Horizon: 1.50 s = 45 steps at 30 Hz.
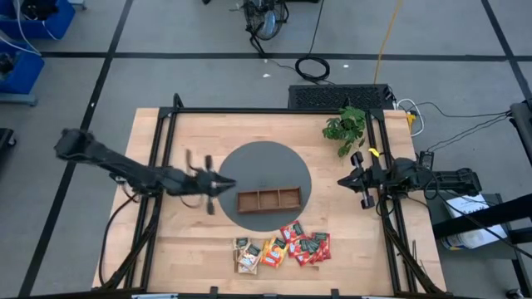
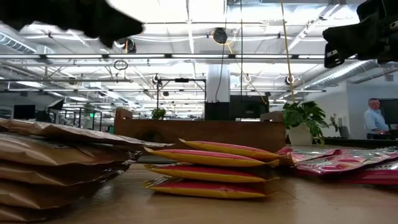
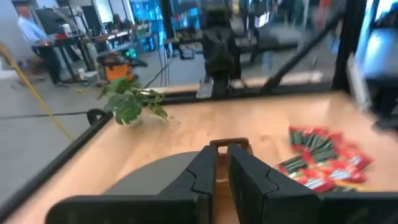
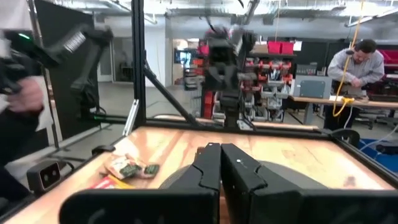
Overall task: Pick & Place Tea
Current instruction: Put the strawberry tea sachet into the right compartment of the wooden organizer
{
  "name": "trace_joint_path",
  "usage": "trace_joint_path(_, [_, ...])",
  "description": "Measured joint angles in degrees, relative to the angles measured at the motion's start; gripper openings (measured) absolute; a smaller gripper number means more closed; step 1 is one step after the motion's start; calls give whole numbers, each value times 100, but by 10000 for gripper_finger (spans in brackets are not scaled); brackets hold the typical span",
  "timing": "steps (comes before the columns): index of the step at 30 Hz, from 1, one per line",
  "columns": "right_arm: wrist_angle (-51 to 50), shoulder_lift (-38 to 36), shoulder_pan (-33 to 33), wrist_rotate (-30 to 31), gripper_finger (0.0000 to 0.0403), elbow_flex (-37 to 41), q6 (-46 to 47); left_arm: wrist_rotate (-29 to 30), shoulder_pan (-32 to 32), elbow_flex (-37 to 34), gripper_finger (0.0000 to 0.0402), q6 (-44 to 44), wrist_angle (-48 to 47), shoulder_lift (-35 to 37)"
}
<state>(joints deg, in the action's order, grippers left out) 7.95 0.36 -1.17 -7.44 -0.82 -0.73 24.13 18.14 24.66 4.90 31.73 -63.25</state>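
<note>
The tea sachets (image 1: 283,249) lie in a loose heap near the table's near edge: red ones to the right, orange-yellow and dark ones to the left. They stack flat on each other in the low view (image 2: 211,168). The brown three-compartment tray (image 1: 268,199) rests on a grey round mat (image 1: 259,166). My left gripper (image 1: 226,184) hovers slightly open just left of the tray, above the mat, its fingers pointing at the tray (image 3: 231,144). My right gripper (image 1: 342,180) waits shut at the table's right side. Both are empty.
A small potted plant (image 1: 347,126) stands at the far right corner of the table. A black frame rail (image 1: 266,110) borders the table. Bare wood lies left of the sachets and between the mat and the right arm. A person (image 4: 359,62) works at a bench beyond the table.
</note>
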Motion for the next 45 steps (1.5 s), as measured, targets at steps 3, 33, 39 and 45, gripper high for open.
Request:
trace_joint_path(3, [23,4,0,-5,0,2,2,493,199,1051,45,252,-508,-1116])
trace_joint_path(33, [-2408,2898,-2787,930,0,-1549,4180,314,1460,4315,22,215,-2871,-3870])
trace_joint_path(39, [-1350,3936,-3249,1187,0,-1484,4889,593,1395,4315,24,137,-2894,-3870])
trace_joint_path(45, [-1021,4637,-3346,1178,33,-1480,4586,593,1236,4313,5,-56,-2884,-3870])
